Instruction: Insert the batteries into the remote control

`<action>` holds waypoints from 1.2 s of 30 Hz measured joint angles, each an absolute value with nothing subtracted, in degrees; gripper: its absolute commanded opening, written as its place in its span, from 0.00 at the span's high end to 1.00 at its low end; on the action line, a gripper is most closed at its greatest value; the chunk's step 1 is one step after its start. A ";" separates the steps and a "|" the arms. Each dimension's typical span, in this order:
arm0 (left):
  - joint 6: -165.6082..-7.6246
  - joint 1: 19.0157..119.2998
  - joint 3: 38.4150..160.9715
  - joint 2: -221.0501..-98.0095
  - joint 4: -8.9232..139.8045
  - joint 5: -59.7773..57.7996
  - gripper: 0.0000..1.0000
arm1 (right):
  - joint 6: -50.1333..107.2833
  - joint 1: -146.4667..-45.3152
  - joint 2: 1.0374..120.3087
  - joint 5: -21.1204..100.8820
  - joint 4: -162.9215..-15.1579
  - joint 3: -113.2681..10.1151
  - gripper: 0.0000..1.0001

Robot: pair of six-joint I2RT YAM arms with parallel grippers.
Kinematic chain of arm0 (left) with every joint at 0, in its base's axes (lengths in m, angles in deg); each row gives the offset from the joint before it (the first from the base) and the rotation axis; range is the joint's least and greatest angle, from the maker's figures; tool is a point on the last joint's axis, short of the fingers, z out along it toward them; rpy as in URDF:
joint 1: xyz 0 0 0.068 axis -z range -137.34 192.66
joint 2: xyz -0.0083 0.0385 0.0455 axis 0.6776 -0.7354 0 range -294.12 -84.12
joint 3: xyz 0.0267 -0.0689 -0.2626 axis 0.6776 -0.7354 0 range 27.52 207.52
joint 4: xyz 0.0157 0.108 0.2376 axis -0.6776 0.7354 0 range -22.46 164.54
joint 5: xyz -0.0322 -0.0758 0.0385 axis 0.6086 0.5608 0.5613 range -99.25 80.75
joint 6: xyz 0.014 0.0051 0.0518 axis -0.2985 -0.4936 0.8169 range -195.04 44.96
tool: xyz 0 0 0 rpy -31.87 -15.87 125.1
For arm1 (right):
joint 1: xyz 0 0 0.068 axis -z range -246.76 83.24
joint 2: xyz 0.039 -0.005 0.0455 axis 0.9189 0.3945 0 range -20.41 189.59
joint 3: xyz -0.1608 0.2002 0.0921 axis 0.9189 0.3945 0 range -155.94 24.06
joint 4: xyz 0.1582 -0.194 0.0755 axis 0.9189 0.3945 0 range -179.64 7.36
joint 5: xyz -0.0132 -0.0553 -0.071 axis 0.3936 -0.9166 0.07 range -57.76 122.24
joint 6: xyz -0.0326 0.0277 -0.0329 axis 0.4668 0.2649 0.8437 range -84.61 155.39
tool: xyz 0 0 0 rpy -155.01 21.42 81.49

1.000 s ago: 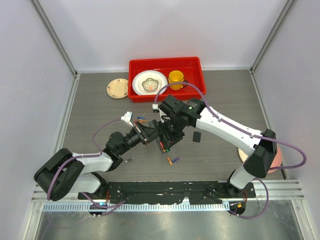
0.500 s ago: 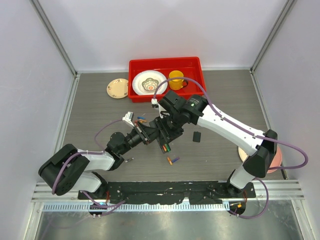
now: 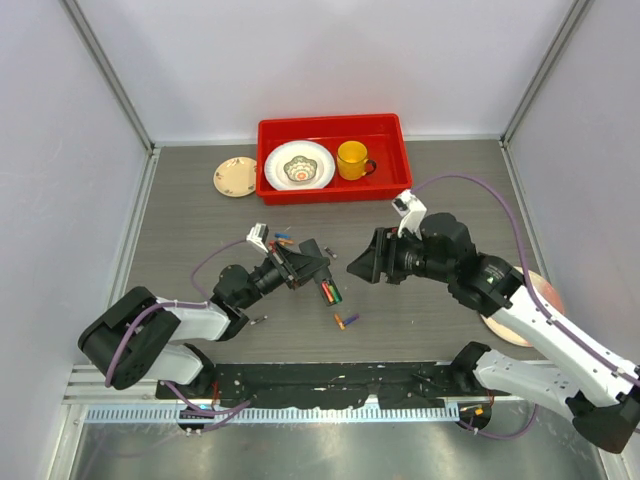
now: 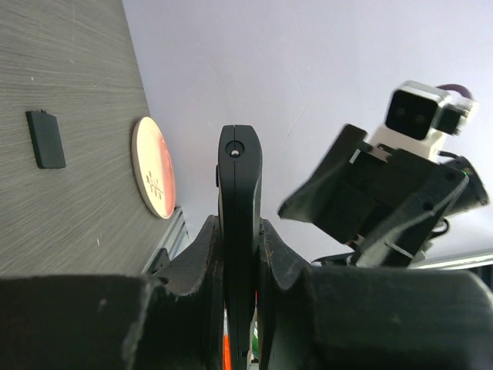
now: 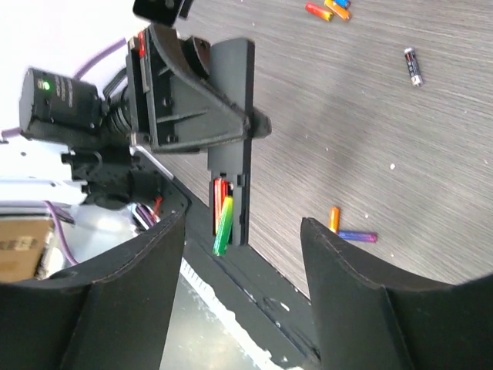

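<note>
Left end effector [image 3: 300, 265] clamps the remote control [image 5: 233, 92], presenting its bay, batteries [image 5: 222, 223] inside, to the right end effector [image 3: 365, 263] at 3 o'clock, jaws apart; spares [image 3: 345, 320] on counter [image 3: 200, 230] at 5 o'clock.

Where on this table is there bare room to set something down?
Bare: the left edge strip beside the tan saucer, and the corner right of the red tray. Crowded: the middle, where loose batteries lie around the left gripper, right gripper and remote control.

There are one remote control [image 4: 240, 185], at least seven batteries [image 5: 414, 65], three plates [image 3: 300, 166], one cup [image 3: 351, 159], one tray [image 3: 330, 121].
</note>
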State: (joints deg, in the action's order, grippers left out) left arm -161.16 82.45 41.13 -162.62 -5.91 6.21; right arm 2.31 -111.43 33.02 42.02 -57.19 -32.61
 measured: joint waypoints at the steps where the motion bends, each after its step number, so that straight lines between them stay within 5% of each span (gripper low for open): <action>1: -161.36 82.45 41.13 -162.62 -5.95 6.34 1.00 | 1.22 -109.92 32.28 43.92 -59.53 -31.01 0.32; 13: -161.93 82.45 41.81 -162.69 -5.97 9.03 1.00 | -8.03 -106.27 32.08 62.48 -78.24 -15.43 0.30; 36: -163.44 82.45 43.40 -164.02 -6.32 10.34 1.00 | -11.64 -104.46 34.27 72.42 -89.23 -9.90 0.37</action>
